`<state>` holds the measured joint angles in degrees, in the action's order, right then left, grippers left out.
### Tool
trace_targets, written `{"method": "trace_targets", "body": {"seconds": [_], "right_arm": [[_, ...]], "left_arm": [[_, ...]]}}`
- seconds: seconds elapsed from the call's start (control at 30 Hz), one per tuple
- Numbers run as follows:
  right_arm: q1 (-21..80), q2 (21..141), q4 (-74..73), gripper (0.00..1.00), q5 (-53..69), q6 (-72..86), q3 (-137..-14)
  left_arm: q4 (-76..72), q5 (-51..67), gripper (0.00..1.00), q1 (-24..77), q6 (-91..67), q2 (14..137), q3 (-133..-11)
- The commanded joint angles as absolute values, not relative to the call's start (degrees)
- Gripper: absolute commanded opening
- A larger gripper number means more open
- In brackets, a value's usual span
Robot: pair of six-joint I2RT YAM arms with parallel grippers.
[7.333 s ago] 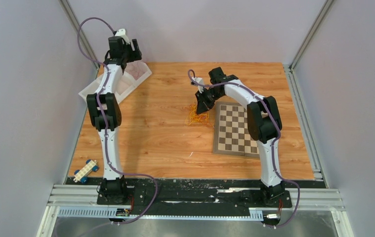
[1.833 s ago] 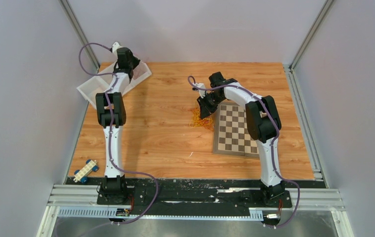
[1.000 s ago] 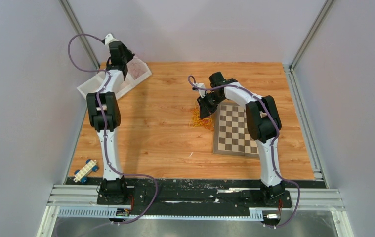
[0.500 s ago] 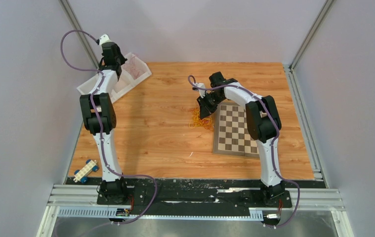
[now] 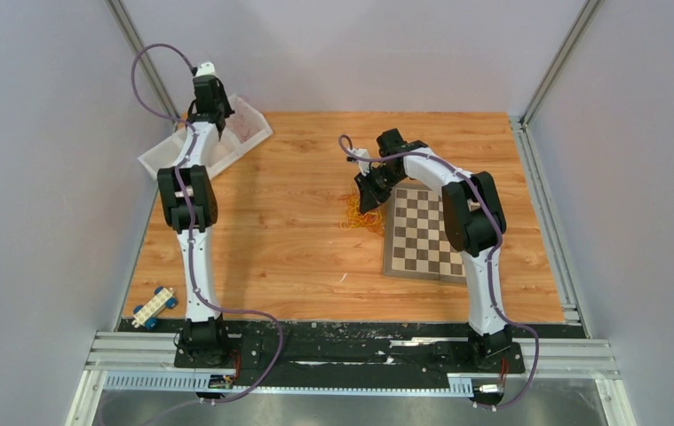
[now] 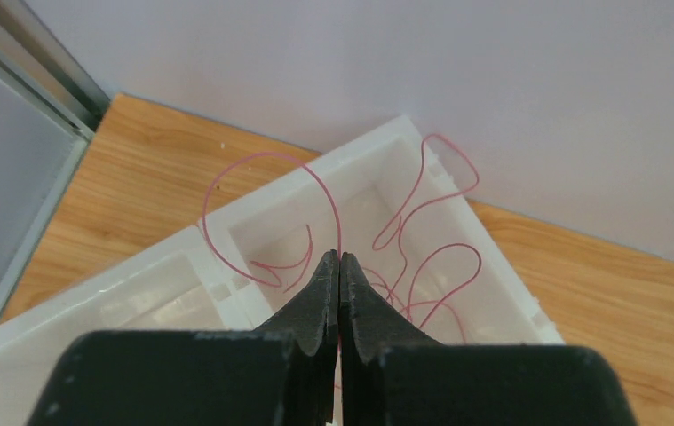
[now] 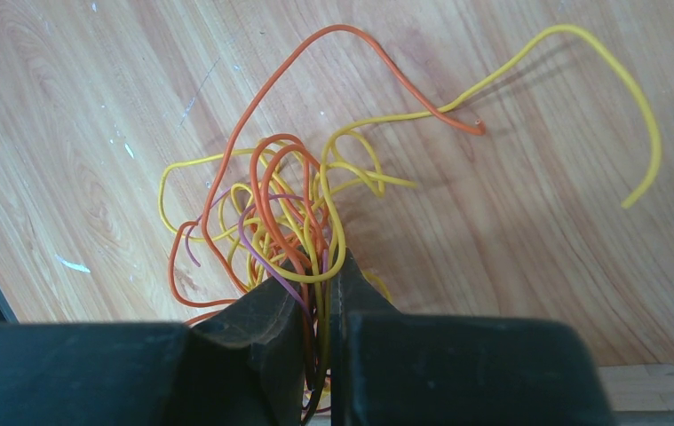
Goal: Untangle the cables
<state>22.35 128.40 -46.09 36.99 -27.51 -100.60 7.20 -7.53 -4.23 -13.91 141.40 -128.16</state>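
Observation:
The cables point(image 5: 353, 218) lie as a tangled bunch of thin yellow, orange and purple strands point(image 7: 290, 199) on the wood, just left of the chessboard. My right gripper point(image 5: 368, 201) point(image 7: 320, 266) stands over the bunch, shut on several of its strands. My left gripper point(image 5: 214, 114) point(image 6: 340, 256) hovers at the far left over a white tray, shut on a thin red cable point(image 6: 266, 161) that rises from its tips and arcs left over the tray's rim. More red strands point(image 6: 446, 258) curl inside the tray.
The white compartment tray point(image 5: 161, 160) point(image 6: 502, 257) sits in the far left corner by the wall. A chessboard point(image 5: 422, 236) lies right of centre. A small white toy car with blue wheels point(image 5: 154, 307) is at the near left edge.
My left arm has swung up and left, then back right, over the tray with the red cable. The right arm and the bunch have not moved in the last second.

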Motion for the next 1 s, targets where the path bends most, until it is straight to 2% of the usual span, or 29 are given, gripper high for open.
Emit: {"method": "trace_targets", "body": {"seconds": [0.0,0.1,0.17,0.23,0.27,0.37,0.4,0.5,0.6,0.77,0.83,0.9,0.97], "right_arm": [[21.74,128.05,-45.12,0.11,38.76,-27.73,-102.58],[21.55,128.05,-45.15,0.11,38.98,-27.71,-102.48],[21.57,128.06,-45.12,0.11,39.32,-27.69,-102.48],[21.56,127.97,-45.17,0.1,39.94,-27.6,-102.57],[21.59,127.88,-45.18,0.08,40.31,-27.64,-102.64],[21.56,127.48,-45.17,0.05,41.79,-27.63,-102.89],[21.55,127.33,-45.14,0.04,42.4,-27.65,-103.13],[21.54,126.65,-45.17,0.02,43.46,-27.85,-103.59],[21.6,125.77,-45.16,0.01,44.59,-28.33,-104.16],[21.62,124.04,-45.02,0.0,48.65,-28.52,-104.75],[21.75,122.96,-45.03,0.0,51.32,-28.51,-104.8],[21.99,121.82,-44.69,0.0,53.71,-28.42,-104.82],[22.49,120.83,-44.15,0.0,55.36,-28.18,-104.77]], "left_arm": [[7.88,-5.37,0.0,-2.94,-9.15,144.23,-131.8],[7.99,-2.38,0.0,-2.68,-9.53,144.58,-131.77],[7.68,0.24,0.05,-2.7,-10.1,143.6,-130.95],[7.12,2.41,0.22,-2.7,-10.12,141.6,-129.43],[7.03,3.11,0.35,-2.71,-10.26,140.85,-128.51],[7.54,3.88,0.52,-2.7,-9.93,136.48,-127.32],[7.6,4.13,0.61,-2.67,-9.47,135.39,-126.4],[9.06,4.49,0.75,-2.65,-8.1,130.55,-125.35],[14.24,4.46,0.97,-2.77,-5.4,126.17,-125.1],[23.35,7.44,1.0,-3.81,-1.55,118.93,-120.99],[26.4,15.03,1.0,-5.13,-0.29,114.7,-116.35],[26.72,26.75,1.0,-7.07,1.43,108.7,-105.82],[22.83,43.32,1.0,-8.29,1.61,101.63,-95.16]]}}
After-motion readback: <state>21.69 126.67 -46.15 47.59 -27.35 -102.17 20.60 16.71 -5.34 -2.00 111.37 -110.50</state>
